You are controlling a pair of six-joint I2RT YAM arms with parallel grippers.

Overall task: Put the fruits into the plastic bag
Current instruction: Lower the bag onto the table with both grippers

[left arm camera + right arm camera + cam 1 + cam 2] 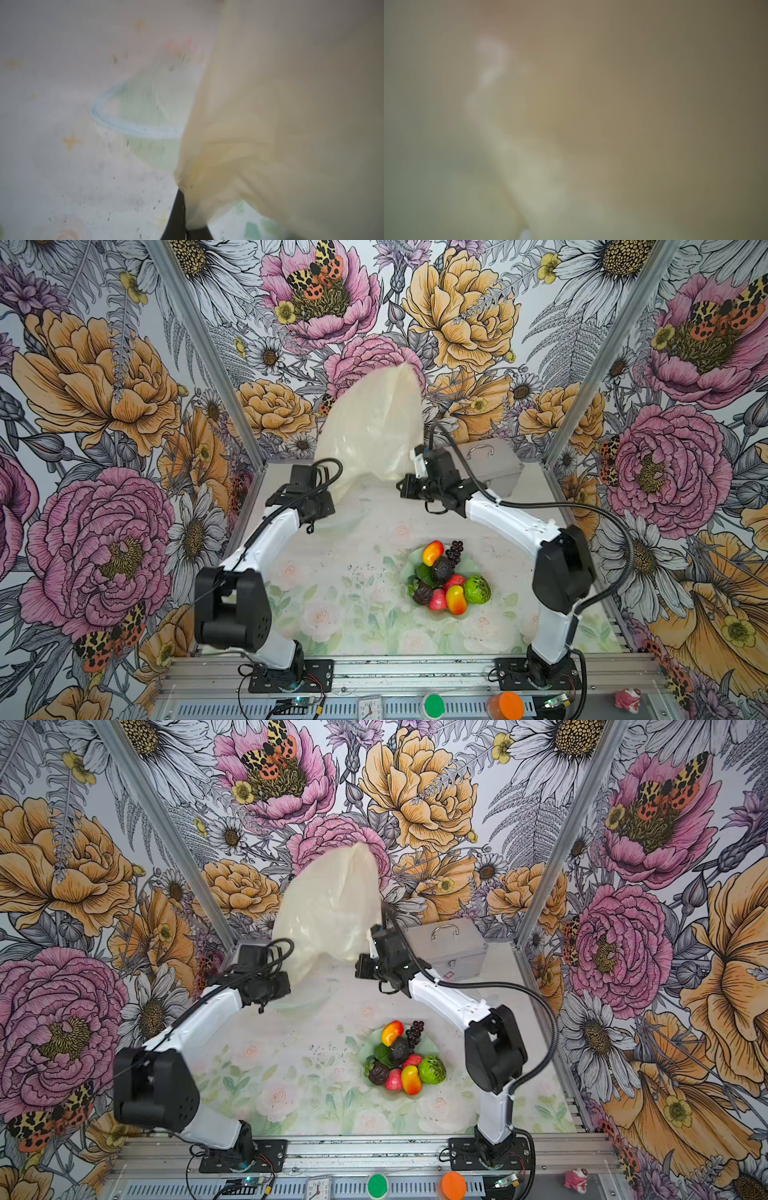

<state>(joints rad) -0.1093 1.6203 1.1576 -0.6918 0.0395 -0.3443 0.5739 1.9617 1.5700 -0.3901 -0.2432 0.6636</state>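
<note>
A green button (434, 705) sits on the near rail. Beyond it, right of centre, the fruits (441, 569) are heaped in a pale green dish (413, 562). Farther back, the left gripper (181, 188) and right gripper (417, 460) are both pinched closed on the plastic bag (374, 427), which is held aloft. Its long axis rises toward the far right, closed end uppermost.

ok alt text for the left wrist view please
Blurred close-up: the cream plastic bag fills about half the picture, its edge pinched in the shut left gripper. Beside it, a green ringed planet is printed on the floral table cover.
</note>
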